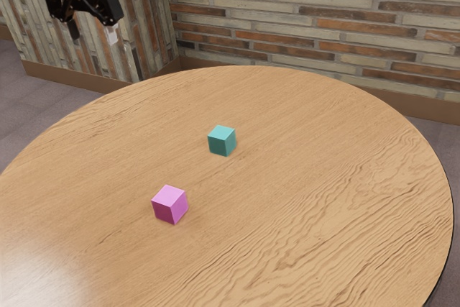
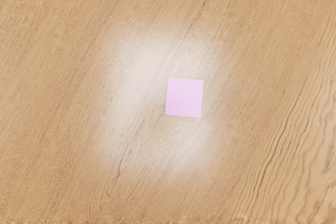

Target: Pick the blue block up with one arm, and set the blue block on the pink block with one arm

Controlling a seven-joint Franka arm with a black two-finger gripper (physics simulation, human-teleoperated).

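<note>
So far nothing is done: the gripper [image 1: 92, 34] hangs high over the table [image 1: 323, 199], jaws apart and empty. The teal-blue block [image 1: 222, 140] sits untouched, near the pink block [image 1: 170, 203], apart from it.

1. Ext. cam: raised, off to one side of the round table [image 1: 345, 199], tilted down across it twd the brick wall [image 1: 309, 12]. Mid-range, most of the tabletop in shot.
2. Gripper [image 1: 92, 32] sits at ext. view's upper left, well above the wood.
3. Wrist cam: on that hand, faces straight down from high up. Pink block [image 2: 184, 97] seen top-face-on, near centre.
4. Shared btw views: pink block [image 1: 169, 203] + wood just around it.
</note>
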